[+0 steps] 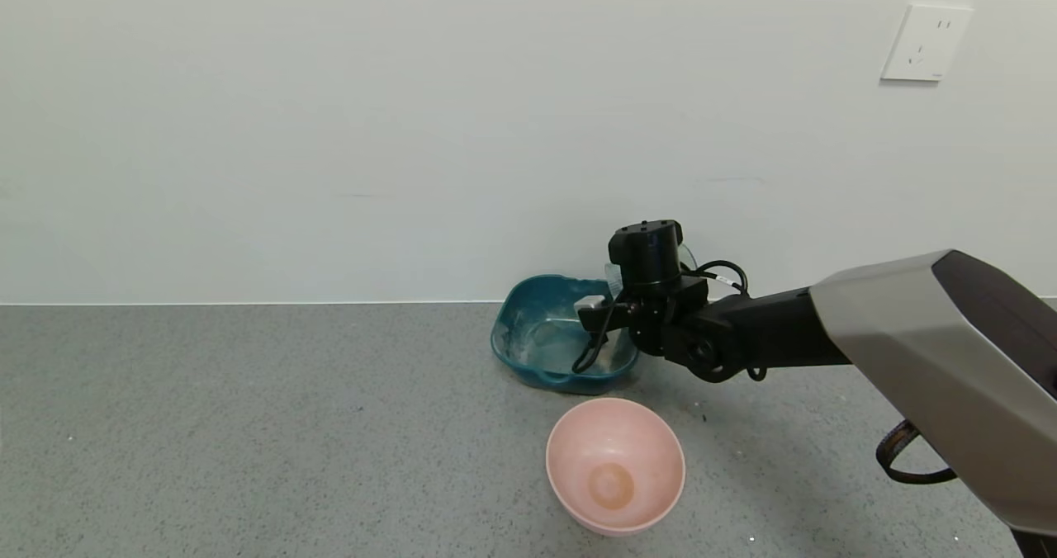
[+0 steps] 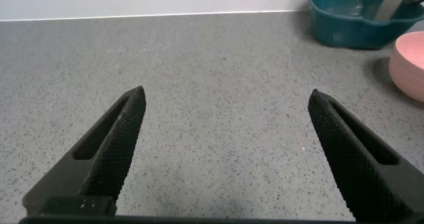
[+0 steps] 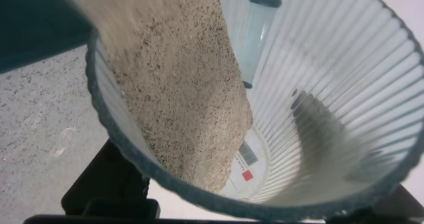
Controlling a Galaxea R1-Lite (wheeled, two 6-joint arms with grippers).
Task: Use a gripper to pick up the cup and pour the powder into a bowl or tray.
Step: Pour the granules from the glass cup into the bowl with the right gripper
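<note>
My right gripper [image 1: 652,286] is shut on the cup [image 3: 331,118], a translucent ribbed tumbler, and holds it tipped over the dark teal dish [image 1: 528,339]. In the head view only a sliver of the cup [image 1: 688,258] shows behind the black wrist. In the right wrist view the beige powder [image 3: 185,98] slides along the cup's wall and over its rim toward the dish [image 3: 33,18]. Whitish smears lie inside the dish. My left gripper [image 2: 225,151] is open and empty, high over bare grey counter, far from the dish [image 2: 351,18].
A round pink bowl [image 1: 615,465] stands just in front of the teal dish; it also shows in the left wrist view [image 2: 409,65]. The white wall rises right behind the dish. A wall socket [image 1: 925,43] is at the upper right.
</note>
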